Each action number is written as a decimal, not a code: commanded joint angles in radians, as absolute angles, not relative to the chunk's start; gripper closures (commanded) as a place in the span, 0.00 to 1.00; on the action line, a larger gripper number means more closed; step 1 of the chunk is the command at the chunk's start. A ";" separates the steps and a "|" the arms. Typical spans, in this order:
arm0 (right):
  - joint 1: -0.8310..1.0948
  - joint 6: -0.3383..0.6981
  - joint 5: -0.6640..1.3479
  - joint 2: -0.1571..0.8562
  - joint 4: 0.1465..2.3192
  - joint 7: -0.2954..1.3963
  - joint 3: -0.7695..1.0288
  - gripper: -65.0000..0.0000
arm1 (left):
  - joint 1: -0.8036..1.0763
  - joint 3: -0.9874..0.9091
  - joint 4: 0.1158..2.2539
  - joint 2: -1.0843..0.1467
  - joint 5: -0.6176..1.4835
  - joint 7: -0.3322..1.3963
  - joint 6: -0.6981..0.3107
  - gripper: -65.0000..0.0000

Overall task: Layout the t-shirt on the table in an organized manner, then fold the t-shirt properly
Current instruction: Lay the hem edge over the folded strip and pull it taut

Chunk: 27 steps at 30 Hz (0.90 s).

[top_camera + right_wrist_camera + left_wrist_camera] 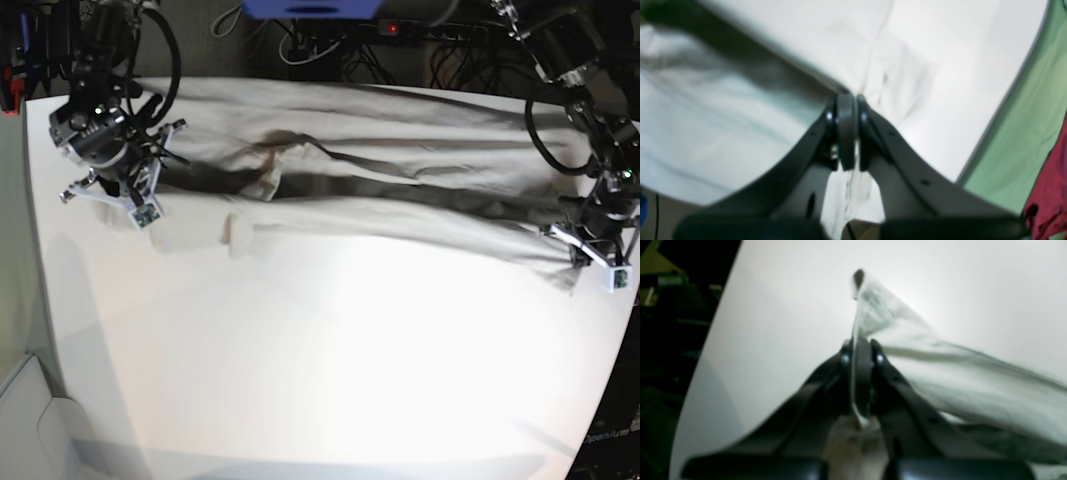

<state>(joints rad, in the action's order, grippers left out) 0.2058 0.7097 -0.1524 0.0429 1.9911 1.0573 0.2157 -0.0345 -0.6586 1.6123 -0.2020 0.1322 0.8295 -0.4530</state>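
Base view: both hands, left hand (592, 252) and right hand (128, 196), clamped on t-shirt (400, 190) stretched across upper frame; lower evenly onto counter (320, 380), keeping tension.

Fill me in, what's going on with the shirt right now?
Both arms are holding the t-shirt stretched across the far side of the table. The left gripper is shut on a thin edge of the cloth, and the right gripper is pinched shut on the fabric at the other end. The shirt is pulled long but wrinkled and bunched, not laid flat. No fold has been made.
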 commanded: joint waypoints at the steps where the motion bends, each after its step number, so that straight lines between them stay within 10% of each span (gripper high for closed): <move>1: 0.211 0.698 -0.153 0.033 2.011 1.043 0.217 1.00 | -0.059 -0.661 1.633 -0.220 0.153 0.796 -0.449 1.00; 27: 0.289 0.698 -0.150 0.065 2.014 1.041 0.211 1.00 | 0.038 -0.837 1.627 -0.225 0.285 0.797 -0.449 1.00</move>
